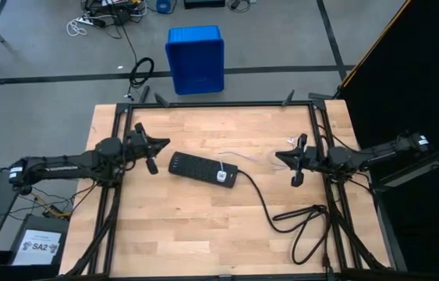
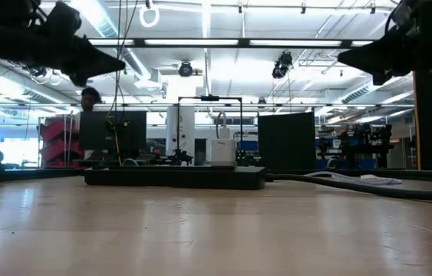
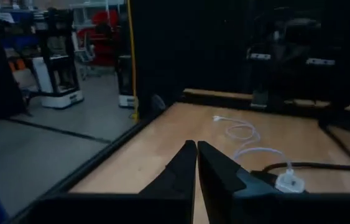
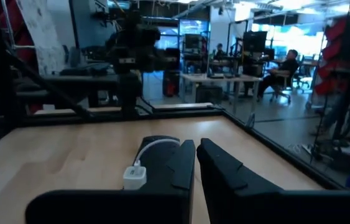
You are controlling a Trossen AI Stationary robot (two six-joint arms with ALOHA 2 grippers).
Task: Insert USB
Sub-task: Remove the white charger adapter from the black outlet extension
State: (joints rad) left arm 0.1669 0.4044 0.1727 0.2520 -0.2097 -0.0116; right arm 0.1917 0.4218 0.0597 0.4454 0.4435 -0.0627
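USB (image 1: 244, 155) lies between the clenched left claw (image 1: 154, 156) and clenched right claw (image 1: 295, 165).

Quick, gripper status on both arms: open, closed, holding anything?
Left gripper: fingers closed, holding nothing, raised over the table's left side beside the power strip.
Right gripper: fingers closed, holding nothing, raised at the table's right side.
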